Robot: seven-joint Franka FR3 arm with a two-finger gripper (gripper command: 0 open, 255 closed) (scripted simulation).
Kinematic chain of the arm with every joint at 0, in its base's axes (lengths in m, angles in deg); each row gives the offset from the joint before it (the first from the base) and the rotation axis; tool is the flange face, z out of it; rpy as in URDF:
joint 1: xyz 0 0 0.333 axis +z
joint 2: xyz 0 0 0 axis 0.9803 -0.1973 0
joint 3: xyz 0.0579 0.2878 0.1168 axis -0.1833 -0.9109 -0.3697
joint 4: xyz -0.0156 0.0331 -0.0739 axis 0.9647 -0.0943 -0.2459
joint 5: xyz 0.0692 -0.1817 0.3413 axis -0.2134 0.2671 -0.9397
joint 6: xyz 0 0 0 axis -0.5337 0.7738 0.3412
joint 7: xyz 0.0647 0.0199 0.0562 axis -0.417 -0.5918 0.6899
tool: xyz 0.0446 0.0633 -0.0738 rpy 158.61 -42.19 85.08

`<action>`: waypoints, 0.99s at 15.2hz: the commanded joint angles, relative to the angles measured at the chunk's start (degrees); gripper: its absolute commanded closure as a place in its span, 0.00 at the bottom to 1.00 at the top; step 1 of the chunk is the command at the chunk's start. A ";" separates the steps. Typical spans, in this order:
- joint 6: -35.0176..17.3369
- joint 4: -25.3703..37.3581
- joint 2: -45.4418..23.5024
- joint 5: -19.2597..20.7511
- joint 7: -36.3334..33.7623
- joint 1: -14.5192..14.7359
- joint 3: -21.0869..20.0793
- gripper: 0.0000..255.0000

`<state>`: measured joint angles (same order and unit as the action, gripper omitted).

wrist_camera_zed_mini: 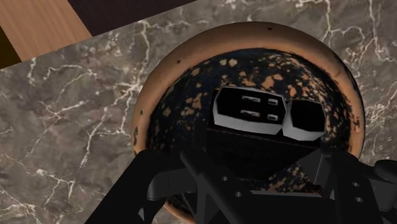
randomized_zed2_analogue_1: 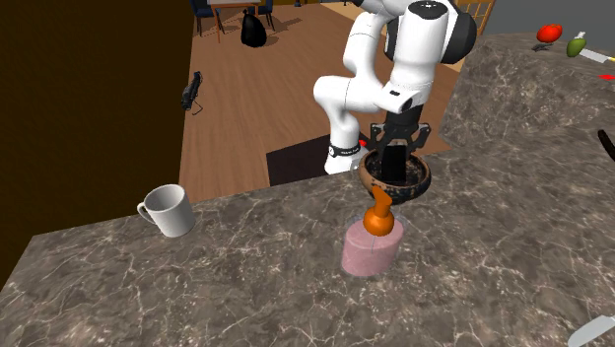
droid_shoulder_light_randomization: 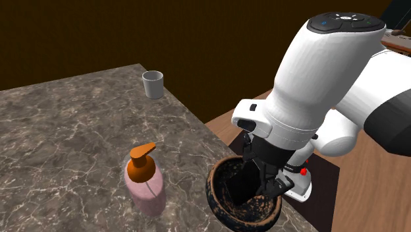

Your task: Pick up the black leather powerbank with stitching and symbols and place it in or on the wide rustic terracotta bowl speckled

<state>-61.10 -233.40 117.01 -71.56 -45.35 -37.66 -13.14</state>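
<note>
Marble counter (droid_shoulder_light_randomization: 66,132) beside wood floor (randomized_zed2_analogue_1: 256,99) bears the speckled bowl (droid_shoulder_light_randomization: 217,196), where the hand (randomized_zed2_analogue_1: 397,146) clasps the powerbank (wrist_camera_zed_mini: 248,111).

The bowl (droid_shoulder_light_randomization: 219,192) runs off the bottom edge of the shoulder view, which cuts away its base, and the arm (droid_shoulder_light_randomization: 309,86) covers its far right side. The hand (droid_shoulder_light_randomization: 265,176) dips inside it, black against the dark glaze, and the powerbank cannot be made out there. In the wrist view the powerbank (wrist_camera_zed_mini: 248,111) shows its port end; the rest is lost in black behind the hand, which also hides the bowl's near rim. At the far right of the second exterior view, a red thing (randomized_zed2_analogue_1: 550,33) and a green one (randomized_zed2_analogue_1: 577,43) on the bench (randomized_zed2_analogue_1: 512,207) are too small to name. A pale blade-like thing (randomized_zed2_analogue_1: 594,331) is cut by the right edge.
</note>
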 commanded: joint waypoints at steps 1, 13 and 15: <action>-0.02 -0.03 -0.01 0.00 0.00 0.00 -0.01 0.00; 7.15 6.65 0.44 2.40 -0.42 -0.88 2.62 0.00; 7.15 6.65 0.44 2.40 -0.42 -0.88 2.62 0.00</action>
<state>-53.99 -226.78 117.46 -69.17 -45.77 -38.53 -10.53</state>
